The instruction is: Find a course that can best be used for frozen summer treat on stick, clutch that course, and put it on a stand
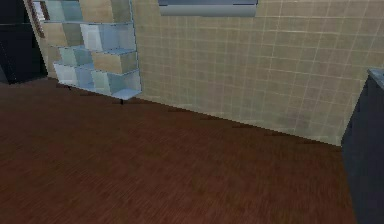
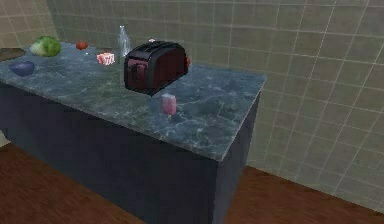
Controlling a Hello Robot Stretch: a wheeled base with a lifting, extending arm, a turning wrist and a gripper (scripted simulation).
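The floor (image 1: 150,160) is rendered in dark reddish-brown, with a fine plank grain. The wall (image 1: 250,70) is covered in a grid of beige tiles. The shelf unit (image 1: 95,45) is chequered in pale blue and tan. The counter (image 2: 90,95) is topped in blue-grey marbling and sided in dark navy. The toaster (image 2: 152,68) is coloured maroon and black, a leafy lump (image 2: 45,46) green, a small round thing (image 2: 82,45) red, a small cup-like thing (image 2: 168,102) pink.
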